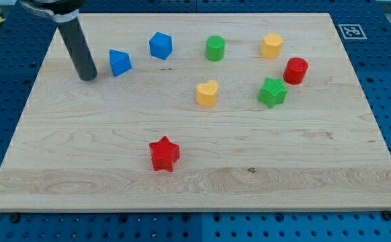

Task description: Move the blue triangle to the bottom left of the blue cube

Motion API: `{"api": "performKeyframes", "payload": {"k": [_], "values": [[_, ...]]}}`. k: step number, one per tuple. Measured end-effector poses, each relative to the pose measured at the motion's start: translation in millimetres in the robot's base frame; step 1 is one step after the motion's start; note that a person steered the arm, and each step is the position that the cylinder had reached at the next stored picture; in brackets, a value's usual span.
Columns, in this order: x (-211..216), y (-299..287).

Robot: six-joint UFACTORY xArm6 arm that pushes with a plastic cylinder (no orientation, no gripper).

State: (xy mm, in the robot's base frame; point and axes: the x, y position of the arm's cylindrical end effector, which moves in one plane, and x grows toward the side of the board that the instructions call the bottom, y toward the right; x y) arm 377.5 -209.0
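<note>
While my tip (88, 78) stands just left of the blue triangle (119, 62), nothing is held.
Blue cube (160, 46) sits near the board's (81, 168) top edge, upper right of the triangle.

Lighting: bright, even, diffuse, from overhead; no dim zones across the wooden board (202, 181). Shadows: short, soft, close under each block, e.g. red star (164, 154), yellow heart (207, 93), green star (273, 92); a faint one beside my tip (88, 78) near the board's top left corner. Glare: mild sheen on the dark rod and on the blue surround; none on the wood. Focus: sharp throughout, wood grain legible to all edges. Blur: none seen. Distortion: board edges converge toward the top; lines stay straight at the corners. Colour: saturated, neutral.
</note>
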Motion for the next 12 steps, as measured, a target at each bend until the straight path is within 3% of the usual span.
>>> {"api": "performKeyframes", "payload": {"k": [5, 9, 10, 12], "values": [[2, 25], [44, 63], [44, 60], [83, 38]]}}
